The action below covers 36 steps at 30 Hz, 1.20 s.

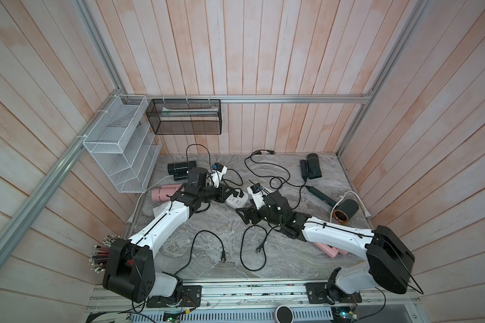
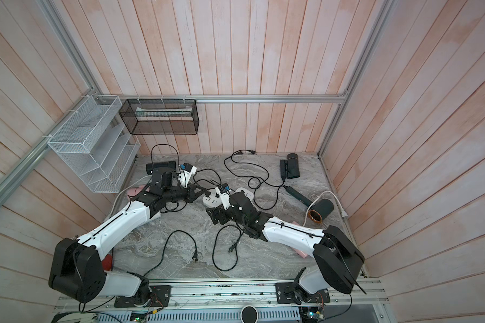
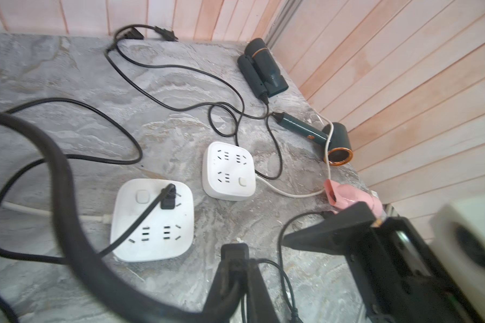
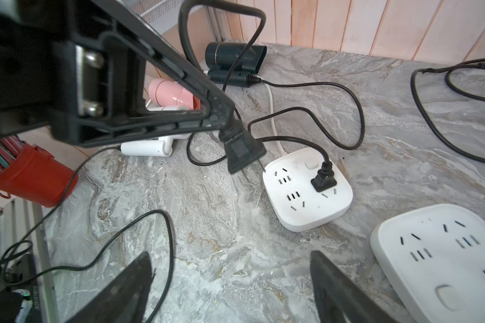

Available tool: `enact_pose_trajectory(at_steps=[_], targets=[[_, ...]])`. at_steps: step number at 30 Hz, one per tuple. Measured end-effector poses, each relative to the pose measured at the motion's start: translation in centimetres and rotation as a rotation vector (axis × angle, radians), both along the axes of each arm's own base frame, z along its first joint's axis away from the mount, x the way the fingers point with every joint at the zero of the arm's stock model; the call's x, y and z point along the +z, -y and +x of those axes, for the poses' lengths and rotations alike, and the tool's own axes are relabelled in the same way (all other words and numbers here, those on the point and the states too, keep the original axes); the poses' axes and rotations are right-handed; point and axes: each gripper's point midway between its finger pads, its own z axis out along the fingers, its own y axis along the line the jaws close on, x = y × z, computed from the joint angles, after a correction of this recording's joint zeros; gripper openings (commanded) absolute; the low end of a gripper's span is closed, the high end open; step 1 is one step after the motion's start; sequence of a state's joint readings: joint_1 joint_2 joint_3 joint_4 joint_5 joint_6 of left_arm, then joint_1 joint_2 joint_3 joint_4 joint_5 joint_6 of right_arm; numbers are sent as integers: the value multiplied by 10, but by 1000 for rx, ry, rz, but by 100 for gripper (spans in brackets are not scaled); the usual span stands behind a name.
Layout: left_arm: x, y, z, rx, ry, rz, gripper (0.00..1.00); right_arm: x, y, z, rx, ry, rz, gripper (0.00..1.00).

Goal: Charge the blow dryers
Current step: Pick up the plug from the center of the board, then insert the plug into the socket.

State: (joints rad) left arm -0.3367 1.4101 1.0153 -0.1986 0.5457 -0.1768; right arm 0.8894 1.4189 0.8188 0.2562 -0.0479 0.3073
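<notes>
one plug [image 4: 324, 179] only is seated so far, in the white power strip [image 4: 291, 212] in the middle of the table [image 1: 289, 260]; its other sockets are free. a second plug [image 4: 242, 152] is pinched in the left gripper [image 4: 223, 124], tilted, with its prongs just beside the edge of this strip and not yet in a socket. the right gripper [image 4: 231, 256] hangs near the same strip, jaws spread wide with nothing between them. a second strip [image 4: 445, 251], just beside the first, has no plug in it.

the blow dryers [image 1: 345, 208] all lie on the table, none held. on the left arm's side of the strip, well apart from it, are a dark dryer [image 4: 235, 57], a pink dryer [image 4: 170, 93] and a light dryer [image 4: 149, 147]. on the right arm's side, past the second strip, are a folded dark dryer [image 3: 263, 70], a copper-ringed dryer [image 3: 338, 142] and a second pink dryer [image 3: 350, 197].

in a top view a loose plug [image 1: 223, 258] and a neighbour plug [image 1: 259, 249] lie on the robot's side of the strip, and a far plug [image 1: 270, 151] lies well behind it. so i judge the work is in its early part: one dryer connected, one about to be, at least three cords left. where the sixth plug is, i cannot tell.
</notes>
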Motion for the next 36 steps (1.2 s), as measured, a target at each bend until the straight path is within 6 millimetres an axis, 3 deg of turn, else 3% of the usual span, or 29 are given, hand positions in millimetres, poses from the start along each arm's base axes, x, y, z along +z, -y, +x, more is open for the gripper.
enact_pose_trajectory(at_steps=[5,12,21,36], targets=[[-8,-10,9,41,60,67,8,14,22,-10,-29,0,61,100],[-20,-18,21,80,133,142,8,24,54,-7,-89,-10,126,99],[-44,4,24,37,152,190,8,15,63,-12,-98,-24,121,99],[-118,-3,36,55,39,309,8,2,70,-15,-112,-51,107,99]])
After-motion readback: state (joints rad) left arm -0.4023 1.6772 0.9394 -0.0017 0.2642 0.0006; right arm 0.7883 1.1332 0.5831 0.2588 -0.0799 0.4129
